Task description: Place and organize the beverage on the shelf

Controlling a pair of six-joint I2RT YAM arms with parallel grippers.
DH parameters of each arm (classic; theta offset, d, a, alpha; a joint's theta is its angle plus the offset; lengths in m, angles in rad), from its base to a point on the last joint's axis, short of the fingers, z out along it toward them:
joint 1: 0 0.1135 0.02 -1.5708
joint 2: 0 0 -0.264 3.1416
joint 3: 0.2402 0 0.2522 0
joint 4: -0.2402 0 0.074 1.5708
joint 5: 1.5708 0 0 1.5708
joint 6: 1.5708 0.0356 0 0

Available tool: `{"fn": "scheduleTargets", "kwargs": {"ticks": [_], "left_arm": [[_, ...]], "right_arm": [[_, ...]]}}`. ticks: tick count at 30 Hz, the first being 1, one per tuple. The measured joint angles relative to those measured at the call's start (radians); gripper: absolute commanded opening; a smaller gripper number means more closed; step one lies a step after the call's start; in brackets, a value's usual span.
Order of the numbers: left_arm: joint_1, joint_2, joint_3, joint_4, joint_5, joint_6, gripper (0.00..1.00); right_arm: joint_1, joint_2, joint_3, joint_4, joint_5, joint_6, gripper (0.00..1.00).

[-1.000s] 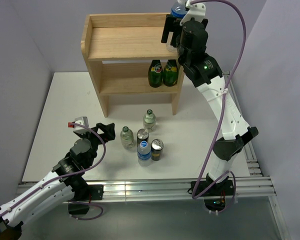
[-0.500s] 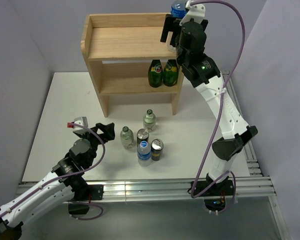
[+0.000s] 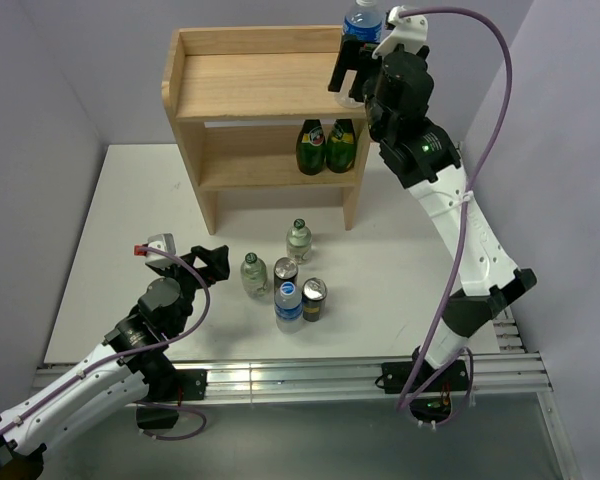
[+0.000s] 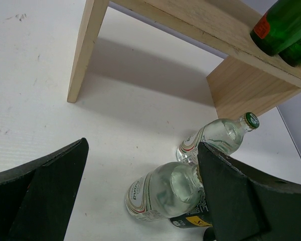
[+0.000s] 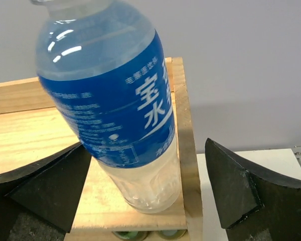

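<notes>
A blue-labelled water bottle (image 3: 361, 20) stands upright at the front right corner of the wooden shelf's top (image 3: 260, 85). My right gripper (image 3: 348, 70) is open just in front of it. In the right wrist view the bottle (image 5: 115, 110) stands between my spread fingers with a gap on the right. Two clear glass bottles (image 3: 298, 238) (image 3: 254, 272), two cans (image 3: 285, 270) (image 3: 314, 296) and a second water bottle (image 3: 289, 302) stand on the table. My left gripper (image 3: 212, 262) is open and empty, left of this cluster.
Two dark green bottles (image 3: 326, 146) stand at the right end of the lower shelf tier. The left wrist view shows the glass bottles (image 4: 218, 138) (image 4: 165, 193), a can (image 4: 190, 219) and the shelf's legs (image 4: 85, 45). Walls close in behind and beside the shelf.
My right arm has drawn back to the right, and more of the water bottle now shows standing on the shelf top. The left arm has not moved.
</notes>
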Motion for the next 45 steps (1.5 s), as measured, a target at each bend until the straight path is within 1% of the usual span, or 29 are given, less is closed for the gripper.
{"fn": "scheduleTargets", "kwargs": {"ticks": [15,17,19,21,26,29,31,36,41,42,45], "left_arm": [[0.000,0.000,0.000,0.000,-0.001,0.000,0.97],[0.000,0.000,0.000,0.000,-0.001,0.000,0.97],[0.000,0.000,0.000,0.000,-0.001,0.000,0.97],[0.000,0.000,0.000,0.000,-0.001,0.000,0.97],[0.000,0.000,0.000,0.000,0.000,-0.001,0.97],[0.000,0.002,0.000,0.000,0.000,-0.001,0.97],[0.000,0.006,0.000,0.000,0.000,-0.001,0.97],[0.000,0.034,0.000,0.001,0.000,-0.003,0.98],[0.000,0.047,0.000,0.001,0.000,-0.004,0.98],[0.000,0.048,0.000,0.001,0.000,-0.004,0.98],[0.000,0.056,0.000,0.001,0.000,-0.004,0.98]], "right_arm": [[0.035,-0.190,-0.188,-0.007,-0.044,0.069,1.00],[0.047,-0.233,-0.265,0.000,-0.040,0.085,1.00],[0.085,-0.302,-0.385,0.007,-0.014,0.099,1.00],[0.156,-0.372,-0.504,0.025,0.024,0.113,1.00],[0.399,-0.600,-0.858,0.041,0.128,0.186,1.00],[0.492,-0.723,-1.042,0.046,0.198,0.267,1.00],[0.534,-0.780,-1.134,0.031,0.234,0.332,1.00],[0.620,-0.847,-1.353,0.018,0.272,0.509,1.00],[0.711,-0.828,-1.548,0.007,0.280,0.681,1.00],[0.737,-0.822,-1.574,0.013,0.294,0.724,1.00],[0.782,-0.811,-1.584,0.032,0.318,0.790,1.00]]}}
